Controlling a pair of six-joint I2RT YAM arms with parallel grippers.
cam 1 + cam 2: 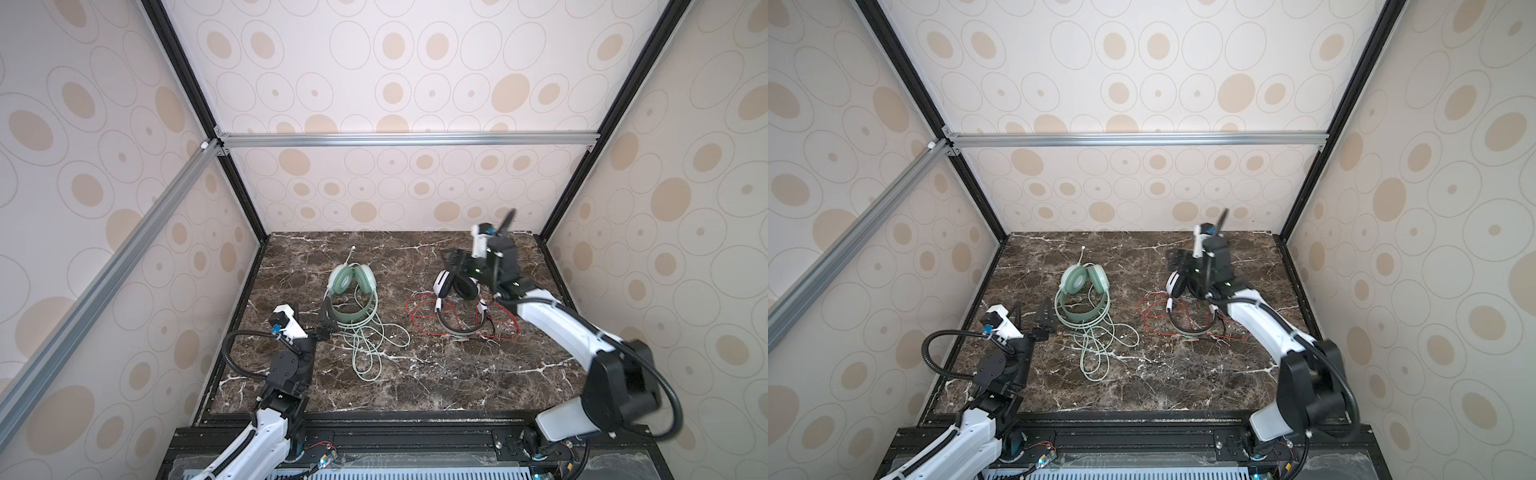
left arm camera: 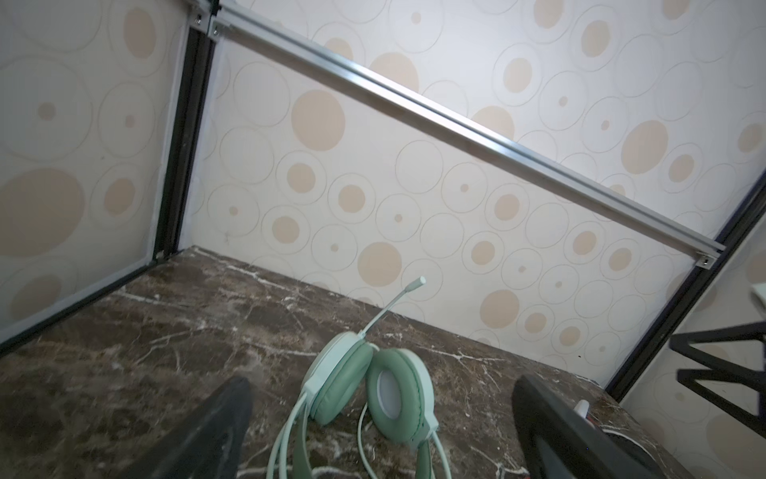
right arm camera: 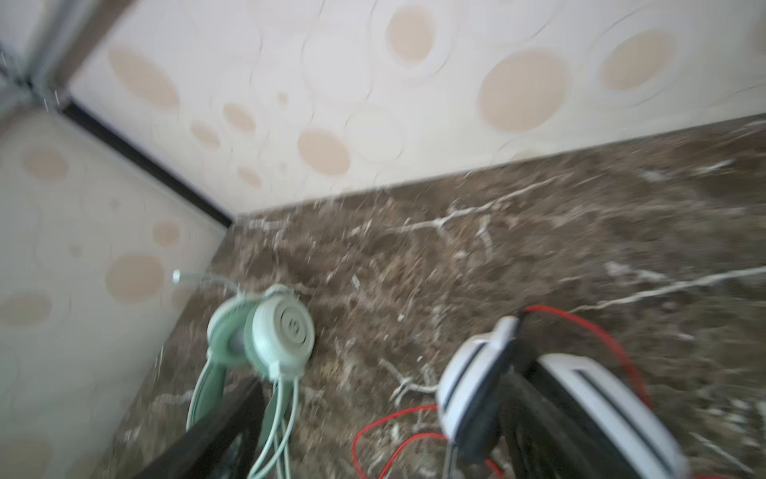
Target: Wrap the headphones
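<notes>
Headsets are seen lying well apart on the brown marble tabletop [image 1: 415, 374]. The mint-green headset [image 1: 341, 281] is placed left of centre, its pale green cable [image 1: 361, 332] strewn in loose loops toward the near edge. The left gripper [image 1: 1031, 318] is held just beside its headband, jaws spread wide, nothing grasped. The white-and-black headset [image 1: 441, 284] is set on the right amid its tangled red cable [image 1: 419, 296]. The right gripper [image 1: 457, 264] is poised over its earcups; in the blurred right wrist view the jaws appear parted, and no grip can be made out.
</notes>
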